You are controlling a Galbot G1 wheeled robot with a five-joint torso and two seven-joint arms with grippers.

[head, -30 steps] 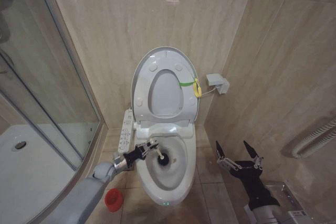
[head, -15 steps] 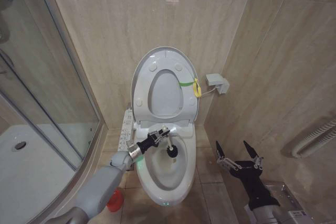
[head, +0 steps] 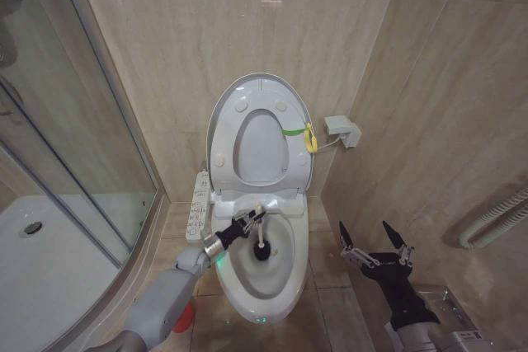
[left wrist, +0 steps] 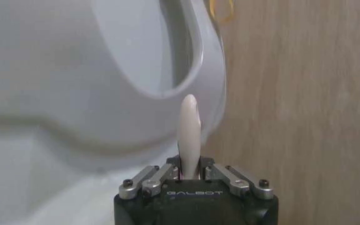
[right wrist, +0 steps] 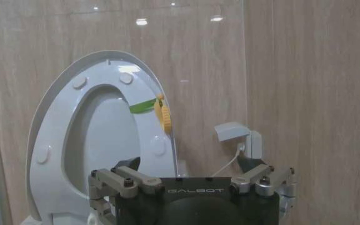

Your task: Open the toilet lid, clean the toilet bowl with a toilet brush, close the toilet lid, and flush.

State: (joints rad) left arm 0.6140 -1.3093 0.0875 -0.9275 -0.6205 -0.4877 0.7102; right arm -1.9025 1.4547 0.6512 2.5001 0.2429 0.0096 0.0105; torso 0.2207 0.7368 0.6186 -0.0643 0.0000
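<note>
"GALBOT" lettering marks the left gripper (left wrist: 189, 174), clamped on the toilet brush (left wrist: 189, 133); right gripper (head: 376, 243) gapes empty.

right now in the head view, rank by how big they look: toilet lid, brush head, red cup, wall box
1. toilet lid
2. wall box
3. brush head and red cup: unsure, the left arm hides most of the cup.
</note>
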